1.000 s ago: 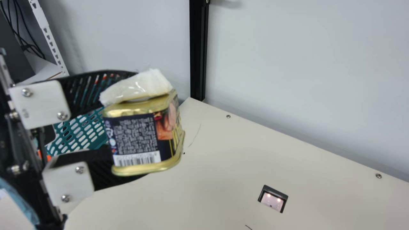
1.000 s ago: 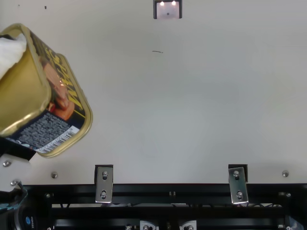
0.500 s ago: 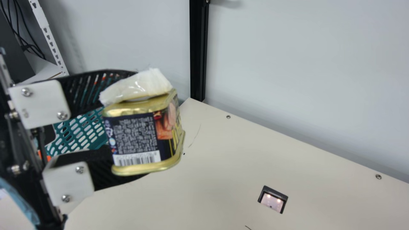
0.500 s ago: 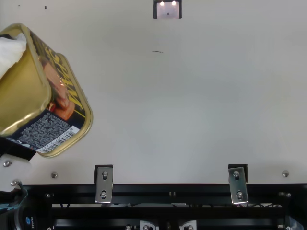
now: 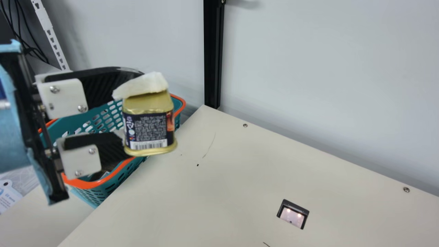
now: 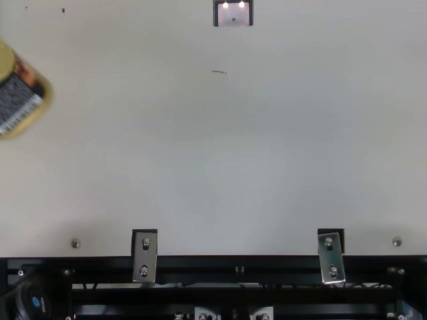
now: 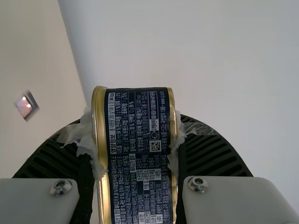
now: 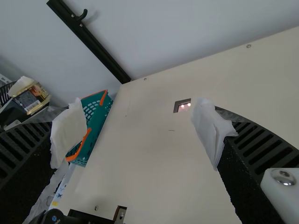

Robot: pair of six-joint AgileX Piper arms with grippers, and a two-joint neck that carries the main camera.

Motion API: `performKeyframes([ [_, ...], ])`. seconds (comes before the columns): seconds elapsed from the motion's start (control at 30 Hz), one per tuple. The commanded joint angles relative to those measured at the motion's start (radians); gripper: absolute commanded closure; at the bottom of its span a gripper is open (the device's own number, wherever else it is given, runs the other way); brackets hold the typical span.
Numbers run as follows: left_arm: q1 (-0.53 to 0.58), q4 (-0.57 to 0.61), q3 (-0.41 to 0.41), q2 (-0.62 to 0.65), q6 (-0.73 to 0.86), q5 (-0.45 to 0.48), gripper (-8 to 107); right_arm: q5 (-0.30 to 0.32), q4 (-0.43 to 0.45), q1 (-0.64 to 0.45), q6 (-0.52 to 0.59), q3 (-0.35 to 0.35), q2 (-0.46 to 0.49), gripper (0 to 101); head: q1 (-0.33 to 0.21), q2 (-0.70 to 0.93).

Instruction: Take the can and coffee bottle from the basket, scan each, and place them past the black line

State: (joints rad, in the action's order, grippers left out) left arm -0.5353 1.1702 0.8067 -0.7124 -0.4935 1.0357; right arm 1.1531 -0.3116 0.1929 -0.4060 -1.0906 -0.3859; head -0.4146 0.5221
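In the main view my left gripper is shut on the can, holding it upright in the air in front of the basket. White padding sticks out at the can's top. The left wrist view shows the can squeezed between both padded fingers of my left gripper. At the top view's left edge is part of the can. In the right wrist view my right gripper stands open, white padding on both fingertips, with the basket and the can farther off.
A scanner with two small lights is set into the cream table. Behind it rises a pale wall with a black post. Metal brackets sit along the table's near edge.
My left gripper has moved away from the neck camera with the can still in it, and the can has turned slightly. More of the basket has come into sight behind it.
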Motion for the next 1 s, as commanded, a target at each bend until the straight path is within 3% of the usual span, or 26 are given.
performKeyframes([
  [0.0,0.005,-0.112,0.012,-0.012,0.149,-0.051,89,0.000,0.000,0.000,0.000,0.000,0.000,0,-0.013,0.008],
  [0.37,0.196,-0.277,-0.007,-0.019,0.436,-0.348,89,0.000,0.000,0.000,0.000,0.000,0.000,0,0.065,-0.212],
  [0.97,0.695,-0.395,-0.212,-0.003,0.804,-0.928,89,0.000,0.000,0.000,0.000,0.000,0.000,0,0.213,-0.586],
])
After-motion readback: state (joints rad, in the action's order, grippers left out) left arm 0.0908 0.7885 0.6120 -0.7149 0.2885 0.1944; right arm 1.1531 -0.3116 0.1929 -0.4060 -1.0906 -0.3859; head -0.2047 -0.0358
